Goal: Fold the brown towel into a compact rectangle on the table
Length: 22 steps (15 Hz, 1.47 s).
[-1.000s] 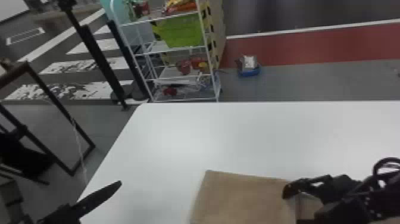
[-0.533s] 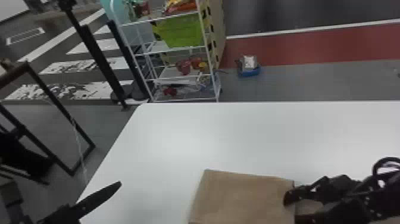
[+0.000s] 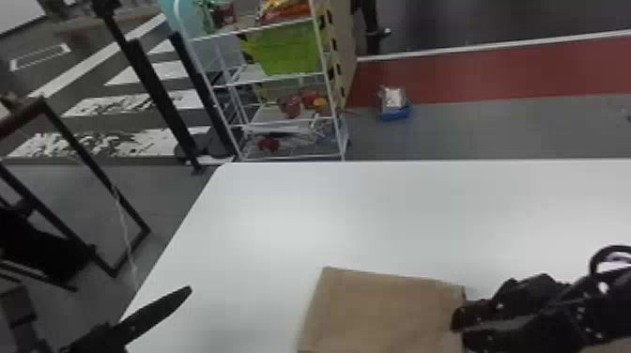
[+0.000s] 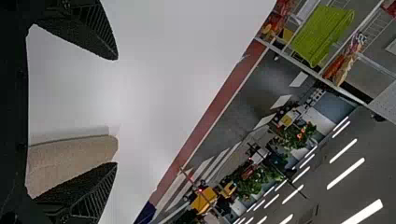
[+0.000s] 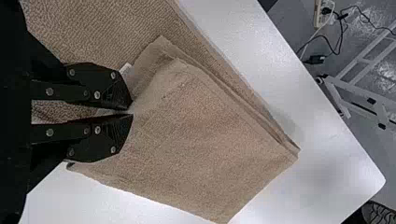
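Note:
The brown towel point(image 3: 380, 310) lies folded in layers at the table's near side. At its right edge, my right gripper point(image 3: 460, 328) is low over the cloth. In the right wrist view the same gripper point(image 5: 131, 112) has its fingertips together on a pinch of the towel point(image 5: 201, 140), with a folded flap beyond them and more cloth behind. My left gripper point(image 3: 152, 315) is left of the towel, apart from it. Seen from its own wrist, the left gripper point(image 4: 116, 112) has widely parted fingers with nothing held; part of the towel point(image 4: 70, 158) lies beyond one finger.
The white table point(image 3: 281, 211) extends beyond the towel to its far edge. A wire shelf rack point(image 3: 277, 80) stands behind the table's far left corner, with a dark metal frame point(image 3: 94, 173) on the floor at left.
The right gripper's fingers have drawn together on the towel's right edge. That edge has shifted a little. My left arm has stayed still.

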Tool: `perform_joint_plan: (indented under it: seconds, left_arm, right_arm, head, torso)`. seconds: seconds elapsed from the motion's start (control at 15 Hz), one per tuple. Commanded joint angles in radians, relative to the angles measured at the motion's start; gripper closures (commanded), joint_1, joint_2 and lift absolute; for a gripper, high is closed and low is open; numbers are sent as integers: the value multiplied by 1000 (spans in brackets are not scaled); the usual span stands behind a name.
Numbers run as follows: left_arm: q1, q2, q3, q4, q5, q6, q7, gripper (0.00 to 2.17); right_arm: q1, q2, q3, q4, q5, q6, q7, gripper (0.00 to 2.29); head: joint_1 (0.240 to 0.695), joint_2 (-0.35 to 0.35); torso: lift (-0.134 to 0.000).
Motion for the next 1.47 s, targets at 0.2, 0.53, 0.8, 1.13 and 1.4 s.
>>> perform_joint_plan:
  seconds: [0.2,0.53,0.8,1.13,1.4]
  left_arm:
    - [0,-3,1,2,0,-1,0,80]
    - [0,-3,4,0,-3,-1,0,80]
    - [0,-3,4,-1,-5,-1,0,80]
    - [-2,-3,3,0,-5,-1,0,80]
    - [-2,-3,3,8,-5,-1,0,80]
  right_arm:
    - [9,-5,-5,-26,-29,52,20,684]
    - [11,-8,-5,-24,-18,64,29,684]
    - [5,-8,-2,-19,-6,64,31,714]
    - [2,-5,3,-13,-6,67,31,876]
    - [-1,-3,17,-3,2,64,31,880]
  head:
    - [695,350]
    - [695,350]
    - [695,350]
    - [695,350]
    - [695,350]
  torso:
    - [-123]
    - [-123]
    - [-123]
    - [-123]
    - [-123]
